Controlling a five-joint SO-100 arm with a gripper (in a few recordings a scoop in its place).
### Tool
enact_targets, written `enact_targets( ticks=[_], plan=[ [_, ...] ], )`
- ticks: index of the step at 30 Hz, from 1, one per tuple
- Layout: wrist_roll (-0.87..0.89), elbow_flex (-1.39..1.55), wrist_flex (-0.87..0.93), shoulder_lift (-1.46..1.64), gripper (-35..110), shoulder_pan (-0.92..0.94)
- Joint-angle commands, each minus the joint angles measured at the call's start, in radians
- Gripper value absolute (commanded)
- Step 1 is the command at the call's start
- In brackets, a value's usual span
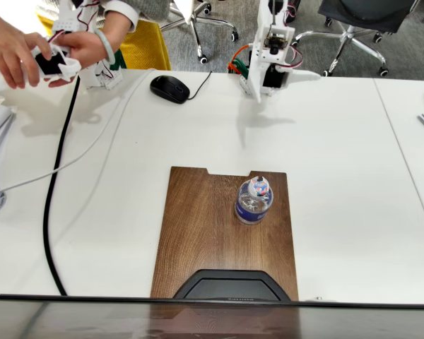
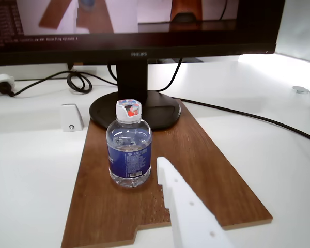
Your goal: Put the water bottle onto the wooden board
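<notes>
The water bottle point(image 1: 254, 200) is seen standing upright on the wooden board point(image 1: 205, 233), toward its right far corner in the fixed view, near the notched short edge. In the wrist view the bottle point(image 2: 128, 147) is shown resting fully on the board point(image 2: 196, 170), untouched. The placement is judged done; only confirmation of a clear retreat may be left. The arm point(image 1: 270, 53) is folded back at the far side of the desk point(image 1: 339, 176), well apart from the bottle. One white finger point(image 2: 188, 206) is seen low in the wrist view; the fingers stand wide open, and nothing is held.
</notes>
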Motion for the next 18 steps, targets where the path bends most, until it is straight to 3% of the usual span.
enact_targets(
  ticks=[1, 12, 18],
  plan=[
    [-0.015, 0.038, 0.055, 0.124, 99, 0.005],
    [0.005, 0.054, 0.364, 0.446, 99, 0.008],
    [0.005, 0.054, 0.242, 0.446, 99, -0.008]
  ],
)
